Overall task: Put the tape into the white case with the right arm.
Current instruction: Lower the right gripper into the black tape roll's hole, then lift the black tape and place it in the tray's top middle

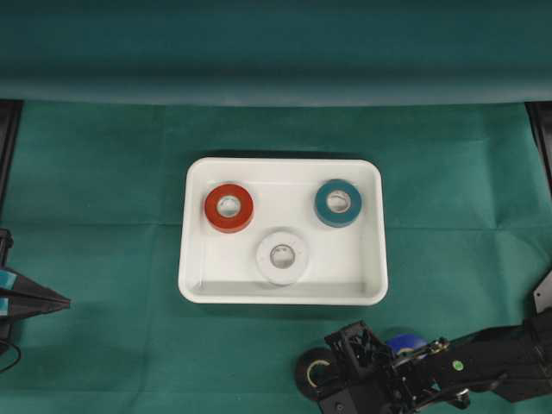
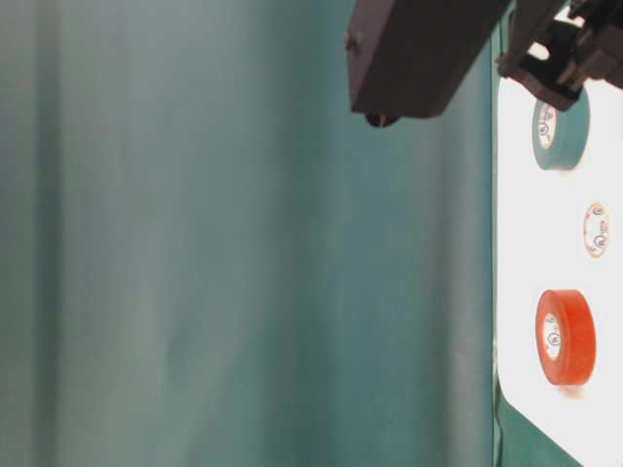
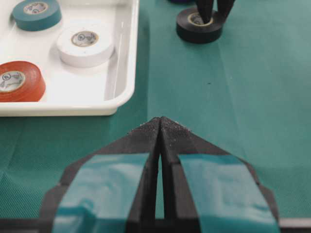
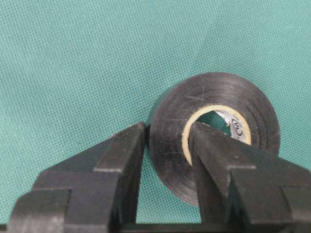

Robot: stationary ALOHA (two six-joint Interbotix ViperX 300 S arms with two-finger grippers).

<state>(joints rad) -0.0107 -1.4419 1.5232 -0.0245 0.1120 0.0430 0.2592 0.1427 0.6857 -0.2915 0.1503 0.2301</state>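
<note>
Overhead looks down; wrist views low, close; table-level sideways.

The left pincer point(image 3: 160, 127) has two black pointed fingers faced with light-blue patches. The right pincer point(image 4: 167, 133) is plain matte black with blocky, angular fingers; its black arm point(image 1: 483, 358) bears a small green dot.

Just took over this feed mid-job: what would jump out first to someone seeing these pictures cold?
First, the white case at the centre of the green cloth, holding a red roll, a teal roll and a white roll. Next, at the bottom edge below the case, the right gripper pinches the wall of a black tape roll, one finger outside and one in its core. A blue roll shows partly behind that arm.
</note>
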